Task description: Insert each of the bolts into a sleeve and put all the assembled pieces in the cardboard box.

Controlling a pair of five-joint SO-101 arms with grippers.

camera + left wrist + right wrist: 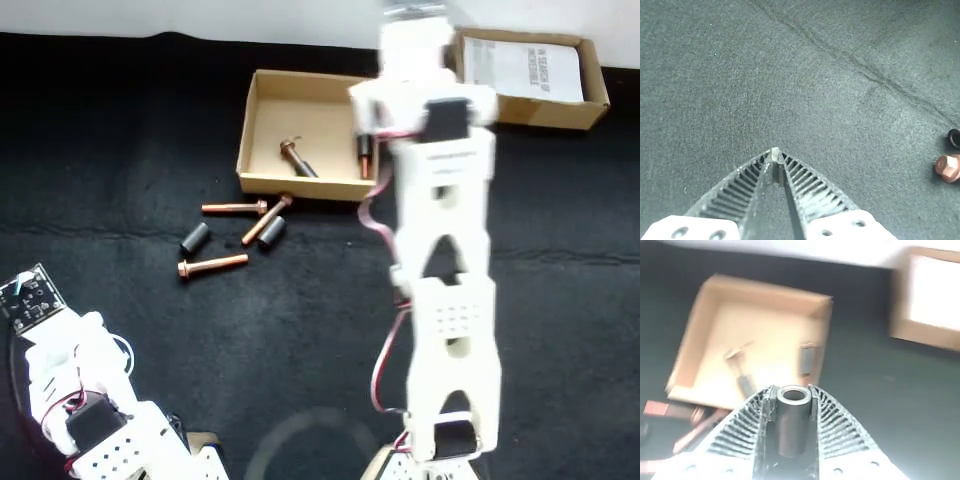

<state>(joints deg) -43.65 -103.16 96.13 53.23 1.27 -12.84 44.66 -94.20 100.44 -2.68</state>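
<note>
Right gripper (pixel 791 389): clamped on a grey sleeve (pixel 791 425), beside the cardboard box (pixel 775 335) near the far edge of the tabletop (pixel 120 120), likely awaiting one of the loose bolts (pixel 212 265). Left gripper (pixel 774 156): jaws pressed together, empty, parked at the near-left corner.

We are holding our left arm (pixel 80 410) folded low with the left gripper (pixel 775 154) pressed closed, and we are holding our right arm (pixel 447 300) stretched far forward, the right gripper (pixel 792 390) clamping a sleeve (pixel 791 425).
</note>
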